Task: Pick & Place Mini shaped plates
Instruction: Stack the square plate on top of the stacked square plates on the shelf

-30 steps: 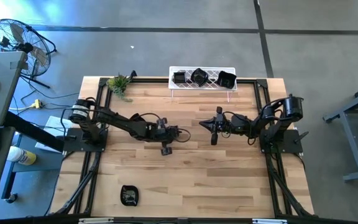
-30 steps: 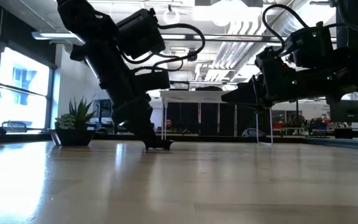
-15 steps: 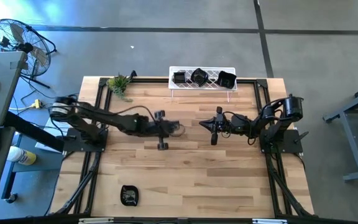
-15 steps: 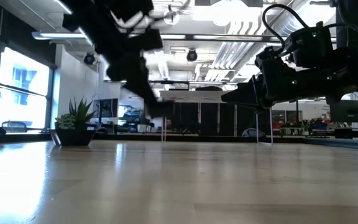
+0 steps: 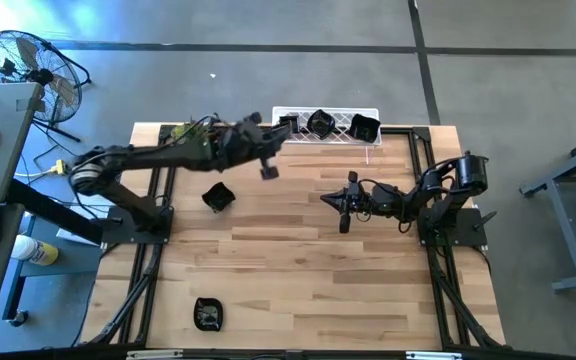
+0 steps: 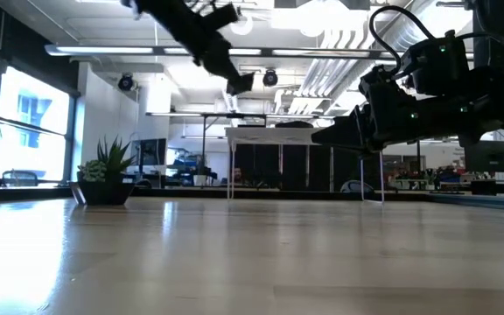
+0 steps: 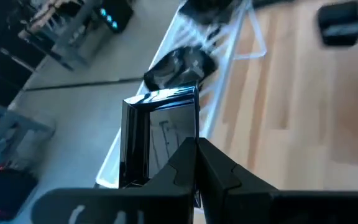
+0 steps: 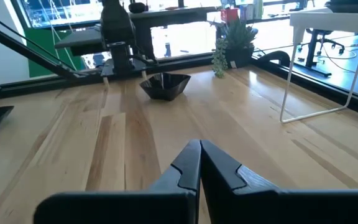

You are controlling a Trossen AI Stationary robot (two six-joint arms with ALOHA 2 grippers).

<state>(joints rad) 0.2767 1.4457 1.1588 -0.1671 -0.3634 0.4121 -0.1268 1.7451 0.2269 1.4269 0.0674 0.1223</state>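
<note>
Square black mini plate [image 7: 160,134] clamped in left end effector [image 5: 268,168], fingers closed on its edge, held in the air over the desk's [image 5: 298,270] back area, just in front of the white wire rack [image 5: 326,126]. In the low view the plate [image 6: 240,82] sits high above the desk surface. Rack holds three more black mini plates [image 5: 320,123]. Another black dish [image 5: 218,195] rests on the desk near the left arm; one more [image 5: 208,314] sits at the front left. Right end effector [image 5: 327,198] hovers low over mid desk, fingers pressed together, holding nothing. Small green plant [image 5: 190,134] at back left corner. Floor fan [image 5: 23,62] off the desk to the left.
</note>
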